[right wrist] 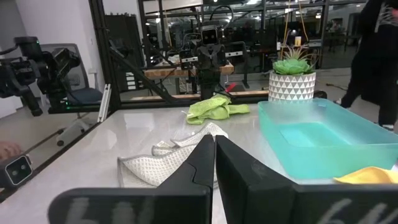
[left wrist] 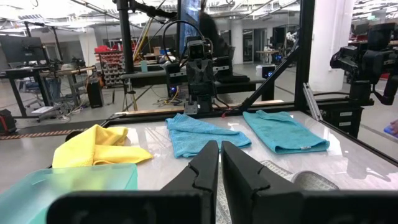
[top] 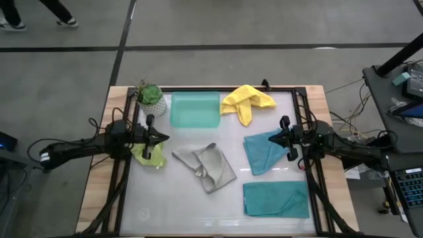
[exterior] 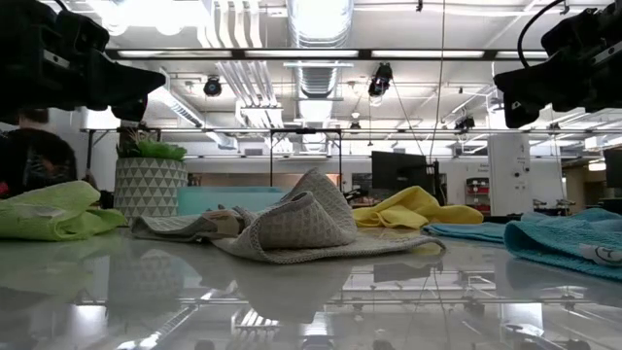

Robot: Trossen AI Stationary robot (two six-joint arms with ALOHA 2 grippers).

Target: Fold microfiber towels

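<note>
Left claw (top: 161, 137): I see it closed, empty, over the counter's (top: 198, 205) left edge, above the lime towel (top: 149, 155), which it partly hides.
Right claw (top: 272, 139): closed, empty, over the upper teal towel (top: 264, 152).
Grey towel (top: 206, 166): crumpled, centre.
Yellow towel (top: 246, 100): far side, beside tray (top: 195, 110).
Lower teal towel (top: 276, 199): folded flat, near right corner.
Plant (top: 149, 94): far left corner.
Low view: teal towels cut off at the edge.

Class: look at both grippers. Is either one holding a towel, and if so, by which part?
Neither. The left gripper and the right gripper are both shut on nothing, raised above the table; every towel lies loose on it.
</note>
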